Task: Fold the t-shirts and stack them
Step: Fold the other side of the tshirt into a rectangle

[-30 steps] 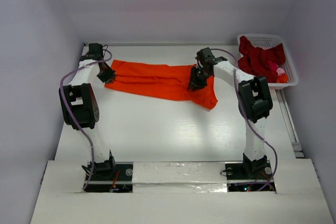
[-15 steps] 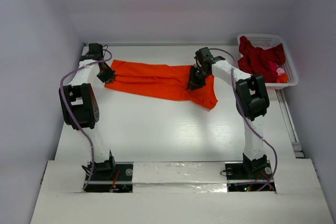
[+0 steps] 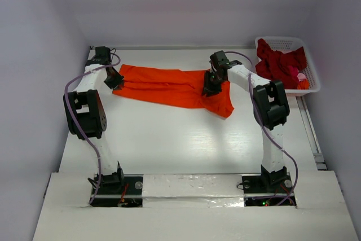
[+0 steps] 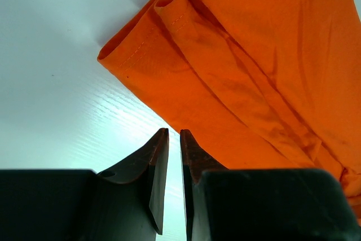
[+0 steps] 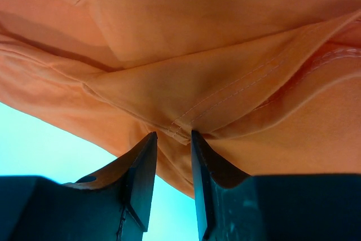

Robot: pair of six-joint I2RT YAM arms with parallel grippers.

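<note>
Left gripper [image 4: 172,137]: jaws nearly together, only a thin slit between them. Nothing is in the slit, and the white table top [image 4: 62,55] shows through it. The tips sit low over the table.

Bright orange short-sleeved cotton t-shirt [image 4: 248,71]: lies on the table just ahead of the left fingertips and off to their right. Its plain, smooth edge is the nearest part and is clear of the fingers, not touching. In the top view this gripper sits at the shirt's left end.

Right gripper [image 5: 173,136]: jaws stand a little apart, and the table is visible in the gap lower down. A seamed, folded corner of the orange shirt sits right at the mouth, between the two tips. I cannot tell whether the tips pinch it or only meet it. Orange cloth fills everything ahead of this gripper. In the top view it is over the shirt's right part, with a flap of the shirt hanging toward the near side past it.

The shirt is spread in a wrinkled band between the two grippers.

White plastic lattice basket [image 3: 282,39]: beyond the right gripper and to its right, at the table's far right corner, well apart from the orange shirt. It holds a crumpled dark red t-shirt [image 3: 279,60] with a pink garment [image 3: 300,75] beside it.
</note>
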